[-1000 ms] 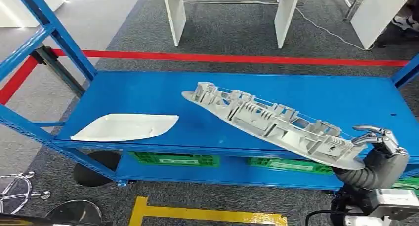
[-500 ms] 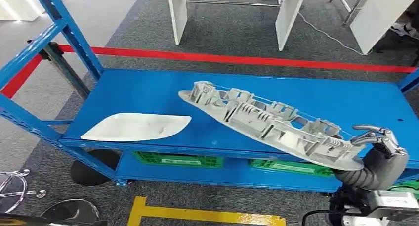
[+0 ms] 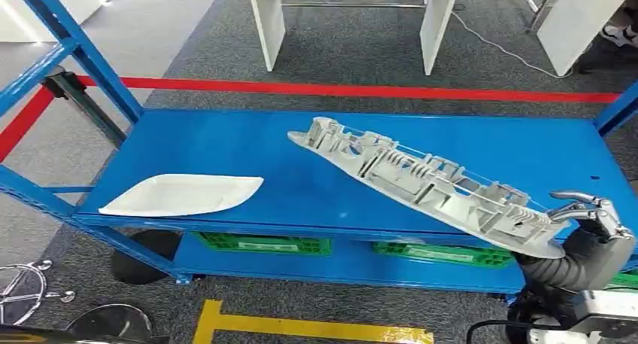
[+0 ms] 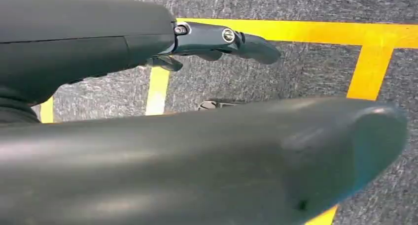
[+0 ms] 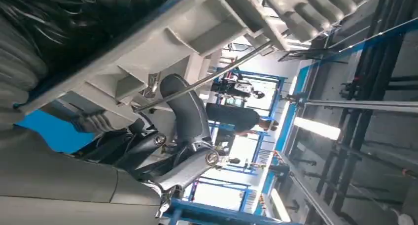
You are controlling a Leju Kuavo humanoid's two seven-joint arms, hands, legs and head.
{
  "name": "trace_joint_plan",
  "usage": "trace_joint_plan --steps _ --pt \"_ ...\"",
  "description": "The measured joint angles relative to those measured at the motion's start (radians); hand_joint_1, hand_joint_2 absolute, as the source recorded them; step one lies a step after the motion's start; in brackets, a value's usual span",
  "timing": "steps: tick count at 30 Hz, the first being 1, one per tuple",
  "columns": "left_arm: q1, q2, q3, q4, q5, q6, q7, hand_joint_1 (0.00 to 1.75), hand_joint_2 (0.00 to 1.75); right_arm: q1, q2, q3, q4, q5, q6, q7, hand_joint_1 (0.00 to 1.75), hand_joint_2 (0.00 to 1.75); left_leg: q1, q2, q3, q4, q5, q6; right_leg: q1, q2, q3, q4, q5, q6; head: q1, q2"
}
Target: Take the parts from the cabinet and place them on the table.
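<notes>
- Head view: the right hand (image 3: 590, 220) grips one end of a long grey ribbed part (image 3: 425, 184), fingers curled over its near edge, down at the right front corner of the blue shelf (image 3: 226, 144).
- The part's long axis runs diagonally: the held end sits low and to the right, beyond the shelf's front edge, and the free end points up and to the left, over the middle of the shelf. Its ribbed, open side faces upward (whether the far tip touches the shelf or hangs just above it, I cannot tell).
- A flat white part (image 3: 180, 195) lies on the left of the shelf near the front edge, its pointed end towards the right, well apart from the grey part.
- Under the shelf, two green crates (image 3: 263, 243) sit side by side on a lower level; what they hold is hidden.
- A red barrier belt (image 3: 376, 89) crosses behind the shelf, with white table legs (image 3: 267, 20) beyond it.
- Left wrist view: the left hand (image 4: 217, 40) hangs over grey carpet marked with yellow tape (image 4: 374, 62), fingers stretched out and holding nothing.
- Right wrist view: the right hand's dark fingers (image 5: 185, 112) wrap the pale ribs of the grey part, which runs across the frame above them (a blue patch of shelf shows beside the hand).
</notes>
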Motion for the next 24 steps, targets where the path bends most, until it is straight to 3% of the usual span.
trace_joint_plan --steps 4,6,8,9,12,13,14,15,17,18,19,20,22,23,24 --pt "0.000 0.000 0.000 0.000 0.000 0.000 -0.002 0.00 0.00 0.001 0.000 0.000 0.000 0.000 0.000 0.000 1.75 1.75 0.003 0.000 0.000 -0.002 0.002 -0.006 0.004 -0.001 0.000 0.001 0.000 -0.003 0.000 0.000" --pt "0.000 0.000 0.000 0.000 0.000 0.000 -0.004 0.00 0.00 0.001 0.000 0.000 0.000 0.000 0.000 0.000 1.75 1.75 0.005 0.000 0.000 -0.003 0.001 -0.028 0.005 -0.001 -0.001 0.002 -0.002 -0.006 0.000 0.000" --pt "0.000 0.000 0.000 0.000 0.000 0.000 -0.007 0.00 0.00 0.001 0.000 0.000 0.000 0.000 0.000 0.000 1.75 1.75 0.008 0.000 0.000 -0.004 -0.002 -0.061 0.006 -0.001 -0.002 0.004 -0.002 -0.006 0.001 0.000" --pt "0.000 0.000 0.000 0.000 0.001 -0.001 -0.008 0.00 0.00 0.002 0.000 0.000 0.000 0.000 0.000 0.000 1.75 1.75 0.007 0.000 -0.003 0.003 -0.007 -0.059 -0.001 -0.002 -0.001 0.000 0.001 -0.003 0.002 0.000" --pt "0.001 0.003 0.000 0.000 0.005 -0.005 -0.010 0.00 0.00 0.003 0.000 0.000 0.000 0.000 0.000 0.000 1.75 1.75 -0.001 0.000 -0.002 -0.002 0.006 -0.030 -0.002 -0.002 0.004 -0.012 0.012 0.012 0.000 0.000" --pt "0.000 -0.001 0.000 0.000 0.007 -0.005 -0.011 0.00 0.00 0.005 0.000 0.000 -0.002 0.000 0.000 0.000 1.75 1.75 0.015 0.003 0.012 -0.040 0.023 -0.025 -0.002 -0.002 0.005 -0.010 0.002 0.015 -0.001 0.000" --pt "-0.002 -0.001 0.000 0.000 0.009 -0.006 -0.011 0.00 0.00 0.007 0.000 -0.002 -0.002 0.000 0.000 0.000 1.75 1.75 0.013 0.008 0.016 -0.053 0.032 -0.028 0.000 -0.004 -0.008 0.004 -0.020 0.019 0.004 0.000" --pt "-0.003 -0.001 0.000 0.000 0.011 -0.006 -0.012 0.00 0.00 0.003 0.000 -0.002 -0.003 0.000 0.001 -0.001 1.75 1.75 0.014 0.008 0.015 -0.057 0.038 -0.023 -0.002 -0.003 -0.027 0.055 -0.063 0.021 0.008 0.000" --pt "-0.002 -0.003 0.000 0.000 0.011 -0.006 -0.012 0.00 0.00 0.005 0.000 -0.002 -0.003 0.000 0.001 -0.001 1.75 1.75 0.015 0.010 0.007 -0.054 0.038 -0.024 -0.009 -0.004 -0.080 0.204 -0.139 0.033 0.009 0.000" --pt "-0.002 -0.004 0.000 0.000 0.011 -0.006 -0.012 0.00 0.00 0.007 0.000 -0.002 -0.003 0.000 0.001 -0.001 1.75 1.75 0.016 0.010 0.002 -0.050 0.039 -0.026 -0.013 -0.004 -0.096 0.251 -0.153 0.040 0.009 0.000" --pt "-0.001 -0.005 0.000 0.000 0.012 -0.006 -0.012 0.00 0.00 0.008 0.000 -0.002 -0.003 0.000 0.001 -0.001 1.75 1.75 0.018 0.010 -0.003 -0.046 0.041 -0.028 -0.017 -0.004 -0.093 0.255 -0.142 0.047 0.010 0.000" --pt "-0.001 -0.006 0.000 0.000 0.012 -0.006 -0.012 0.00 0.00 0.008 0.000 -0.002 -0.003 0.000 0.001 -0.001 1.75 1.75 0.022 0.010 -0.009 -0.041 0.042 -0.032 -0.021 -0.005 -0.069 0.216 -0.112 0.054 0.009 0.000" --pt "-0.001 -0.008 0.000 0.000 0.012 -0.006 -0.012 0.00 0.00 0.006 0.000 -0.002 -0.003 -0.001 0.001 -0.001 1.75 1.75 0.035 0.009 -0.026 -0.020 0.039 -0.049 -0.036 -0.009 0.030 0.040 -0.033 0.075 0.009 0.000" --pt "-0.001 -0.005 0.000 0.000 0.012 -0.005 -0.012 0.00 0.00 0.003 0.000 -0.002 -0.002 -0.001 0.001 -0.001 1.75 1.75 0.036 0.008 -0.034 -0.007 0.038 -0.061 -0.036 -0.004 0.057 -0.013 -0.062 0.087 0.013 0.000" --pt "-0.001 -0.002 0.001 0.000 0.012 -0.004 -0.012 0.00 0.00 0.004 0.000 -0.002 -0.002 -0.001 0.002 0.000 1.75 1.75 0.031 0.004 -0.042 0.001 0.038 -0.070 -0.029 0.011 0.057 0.010 -0.037 0.066 0.018 0.000"
